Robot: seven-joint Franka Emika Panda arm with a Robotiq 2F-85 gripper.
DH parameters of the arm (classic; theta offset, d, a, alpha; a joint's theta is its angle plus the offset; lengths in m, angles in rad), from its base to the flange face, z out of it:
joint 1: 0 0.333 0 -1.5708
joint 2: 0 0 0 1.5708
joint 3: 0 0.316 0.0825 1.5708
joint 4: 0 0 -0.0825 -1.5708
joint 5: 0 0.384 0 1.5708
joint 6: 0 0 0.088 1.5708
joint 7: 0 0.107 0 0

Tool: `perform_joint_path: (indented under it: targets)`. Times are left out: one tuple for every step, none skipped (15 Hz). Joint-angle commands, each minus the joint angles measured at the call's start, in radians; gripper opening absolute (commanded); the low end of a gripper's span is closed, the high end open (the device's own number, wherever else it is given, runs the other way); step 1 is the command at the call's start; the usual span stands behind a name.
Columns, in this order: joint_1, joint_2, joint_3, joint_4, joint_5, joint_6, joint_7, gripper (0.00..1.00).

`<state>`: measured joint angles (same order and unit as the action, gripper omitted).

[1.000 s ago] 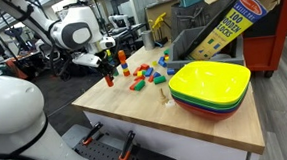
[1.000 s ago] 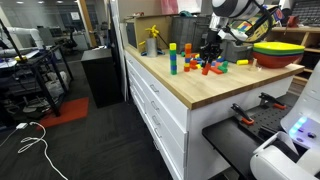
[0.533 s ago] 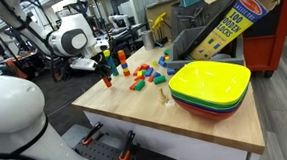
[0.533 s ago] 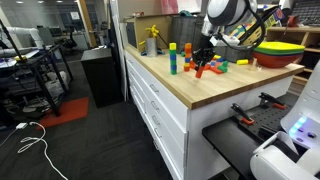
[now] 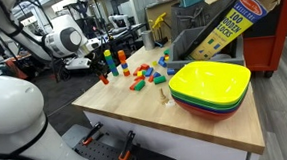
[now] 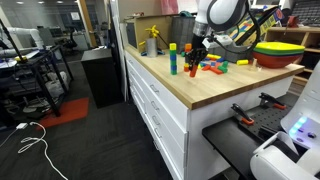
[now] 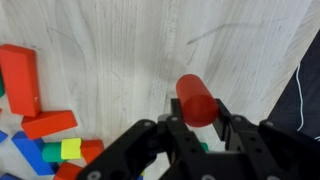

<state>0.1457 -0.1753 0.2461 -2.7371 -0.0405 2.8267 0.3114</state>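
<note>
Red cylinder: clamped at its upper end between the fingers of the closed claw, over bare counter. Contact with the counter cannot be confirmed. Long axis near vertical, slightly tilted, free end pointing down. The end grip likely keeps the base clear. Loose blocks lie beside it; tower near.

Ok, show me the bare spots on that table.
Bare: the strip between the loose blocks and the table's near edge, and the corner before the bowls. Crowded: by the block tower, where the jaws hold a red cylinder.
</note>
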Motion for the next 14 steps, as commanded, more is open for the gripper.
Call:
perform_joint_path:
  targets:
    - [-0.04,0.017,0.042,0.026,-0.106,0.002,0.081,0.09]
    - [-0.045,0.022,0.047,0.03,-0.134,0.0,0.099,0.09]
    - [-0.051,0.029,0.052,0.034,-0.158,0.001,0.11,0.09]
    - [-0.056,0.036,0.055,0.041,-0.178,-0.003,0.123,0.09]
    - [-0.056,0.043,0.054,0.047,-0.192,-0.009,0.132,0.09]
    - [-0.06,0.048,0.052,0.053,-0.208,-0.017,0.135,0.09]
    - [-0.066,0.054,0.051,0.057,-0.23,-0.02,0.148,0.09]
    - [-0.071,0.059,0.048,0.062,-0.248,-0.022,0.153,0.09]
    - [-0.073,0.07,0.041,0.07,-0.246,-0.026,0.15,0.09]
    - [-0.077,0.079,0.036,0.076,-0.246,-0.029,0.153,0.09]
    - [-0.085,0.086,0.034,0.08,-0.25,-0.03,0.155,0.09]
    - [-0.089,0.092,0.032,0.084,-0.248,-0.031,0.153,0.09]
    - [-0.093,0.098,0.03,0.088,-0.243,-0.032,0.15,0.09]
    - [-0.094,0.105,0.028,0.091,-0.235,-0.032,0.146,0.09]
